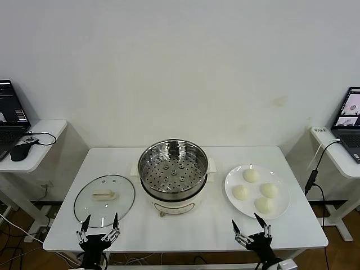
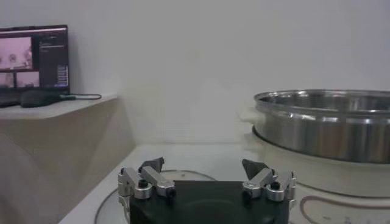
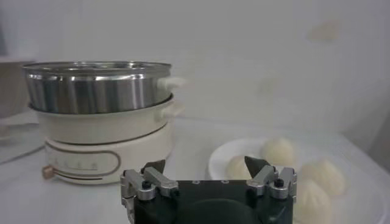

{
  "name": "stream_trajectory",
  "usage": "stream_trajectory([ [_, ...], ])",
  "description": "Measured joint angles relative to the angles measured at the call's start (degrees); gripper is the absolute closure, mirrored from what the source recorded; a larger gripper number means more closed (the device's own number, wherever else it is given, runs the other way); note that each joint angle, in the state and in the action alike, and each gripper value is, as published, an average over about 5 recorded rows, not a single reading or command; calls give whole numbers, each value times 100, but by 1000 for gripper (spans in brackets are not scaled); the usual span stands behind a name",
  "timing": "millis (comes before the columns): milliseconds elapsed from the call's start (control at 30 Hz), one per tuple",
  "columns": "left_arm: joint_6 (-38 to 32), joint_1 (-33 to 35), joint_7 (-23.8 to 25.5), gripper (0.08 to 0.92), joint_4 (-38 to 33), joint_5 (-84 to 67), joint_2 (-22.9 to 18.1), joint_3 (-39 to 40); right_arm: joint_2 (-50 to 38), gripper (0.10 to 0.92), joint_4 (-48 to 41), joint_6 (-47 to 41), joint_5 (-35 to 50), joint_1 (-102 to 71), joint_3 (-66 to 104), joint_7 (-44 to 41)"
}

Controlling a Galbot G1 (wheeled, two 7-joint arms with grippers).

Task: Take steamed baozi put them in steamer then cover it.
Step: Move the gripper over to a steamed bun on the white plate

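Nearest me, the right gripper [image 1: 251, 226] and left gripper [image 1: 99, 225] hover at the table's [image 1: 214, 228] front edge, jaws spread wide and holding nothing. The right should drop squarely over the closest of the four baozi [image 1: 264, 205] and squeeze gently. They sit on the plate [image 1: 232, 194]. The steamer [image 1: 173, 169] stands uncovered with nothing in it, and the cover [image 1: 104, 200] lies flat left of it.

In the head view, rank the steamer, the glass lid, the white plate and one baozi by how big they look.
1. Steamer, though only slightly wider than the next two.
2. Plate and glass lid: too alike to rank.
3. Baozi, clearly smallest.
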Motion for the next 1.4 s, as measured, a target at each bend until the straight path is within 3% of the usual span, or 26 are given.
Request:
stream_trajectory([
  [467,-77,-123,212,177,-3,213,22,-236,-1423,203,-602,-504,-1794,1415,120,-735],
  [867,-254,-130,203,177,31,291,-3,-406,-2950,203,-2112,-713,-2301,4063,-1645,-2295],
  [1400,-365,-161,134,177,83,228,10,-648,-3096,203,-4560,-254,-2635,7706,-5025,-4211],
])
